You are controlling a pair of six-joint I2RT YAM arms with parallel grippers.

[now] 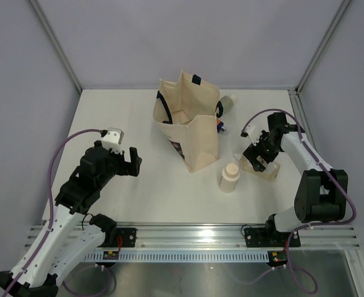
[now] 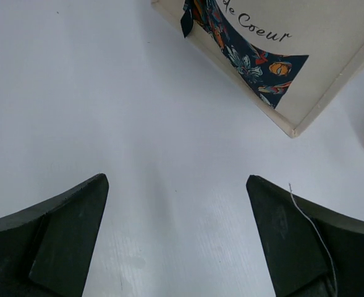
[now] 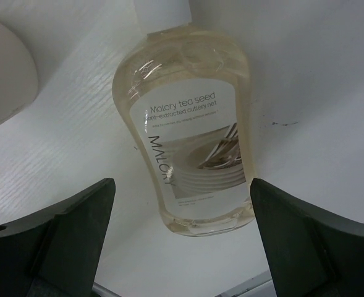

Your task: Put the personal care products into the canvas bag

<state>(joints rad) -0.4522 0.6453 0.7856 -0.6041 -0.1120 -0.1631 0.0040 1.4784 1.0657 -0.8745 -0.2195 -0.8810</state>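
Roughly in the middle of the table [image 1: 107, 111], nearer its far edge than its near one, the canvas bag [image 1: 191, 133] stands upright with its mouth open. Its black strap handles [image 1: 161, 106] show at the rim. The left wrist view catches one lower corner of the bag, with a dark floral print [image 2: 256, 55] and script lettering on the side.

The short beige bottle [image 1: 230, 177] stands upright just off the bag's near right corner, apart from it, toward the near edge. The sage-green bottle [image 1: 226, 103] shows at the bag's far right side, partly hidden behind it; whether it touches the bag cannot be told. The clear bottle [image 1: 267, 171] lies on its side toward the table's right edge, with its white label [image 3: 191, 130] facing up and pale amber liquid inside.

The right gripper [image 1: 259, 159] hangs directly over the clear bottle, jaws spread wide. In the right wrist view its two dark fingers [image 3: 58, 241] sit on either side of the bottle's base end, and no contact with it can be made out. The left gripper [image 1: 121, 162] is held over bare table on the left side, well apart from the bag. Its jaws are likewise spread wide, with nothing but white table between them.
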